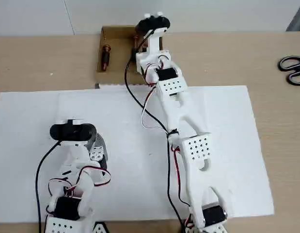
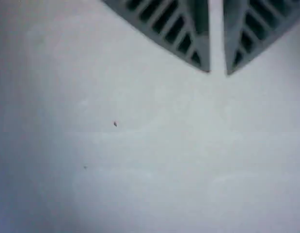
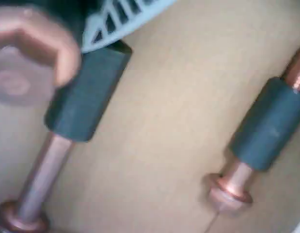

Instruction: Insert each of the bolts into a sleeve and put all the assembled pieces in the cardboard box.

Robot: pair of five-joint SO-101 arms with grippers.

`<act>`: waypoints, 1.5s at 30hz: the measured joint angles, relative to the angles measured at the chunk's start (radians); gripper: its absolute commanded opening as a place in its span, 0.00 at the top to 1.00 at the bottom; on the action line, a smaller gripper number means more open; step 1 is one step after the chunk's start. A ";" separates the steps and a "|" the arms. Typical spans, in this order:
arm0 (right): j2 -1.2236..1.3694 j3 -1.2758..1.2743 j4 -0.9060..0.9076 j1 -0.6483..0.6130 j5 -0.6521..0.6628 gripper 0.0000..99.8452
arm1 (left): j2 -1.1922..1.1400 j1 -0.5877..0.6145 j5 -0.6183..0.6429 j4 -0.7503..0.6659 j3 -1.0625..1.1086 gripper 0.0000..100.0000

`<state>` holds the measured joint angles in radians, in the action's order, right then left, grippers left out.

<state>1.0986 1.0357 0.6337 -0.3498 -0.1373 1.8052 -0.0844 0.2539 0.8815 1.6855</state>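
The cardboard box [image 1: 118, 33] stands at the table's far edge. Inside it lies an assembled piece [image 1: 106, 57], a copper bolt in a dark sleeve. A second piece [image 1: 135, 41] is right beside my right gripper [image 1: 141, 46], which is stretched out over the box. In the right wrist view, two sleeved bolts [image 3: 86, 99] [image 3: 266, 127] lie on the box floor [image 3: 164, 121]. My right gripper [image 3: 113, 26] is at the end of the nearer sleeve. A blurred copper shape [image 3: 36, 46] is close to the camera. My left gripper [image 2: 217, 63] is shut and holds nothing, low over the white sheet [image 2: 140, 155].
A large white sheet [image 1: 222, 111] covers the middle of the table, and both arms stand on its near side. Scissors [image 1: 292, 68] lie at the far right on the bare wood. A black cable [image 1: 135, 97] trails from the right arm across the sheet.
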 measured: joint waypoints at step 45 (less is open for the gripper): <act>-0.147 0.605 0.993 0.057 -0.002 1.00 | 0.000 0.000 0.000 0.000 0.000 0.99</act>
<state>0.9513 1.6402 1.6264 -0.2931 -0.1389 1.8052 -0.0844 0.2539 0.8815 1.6855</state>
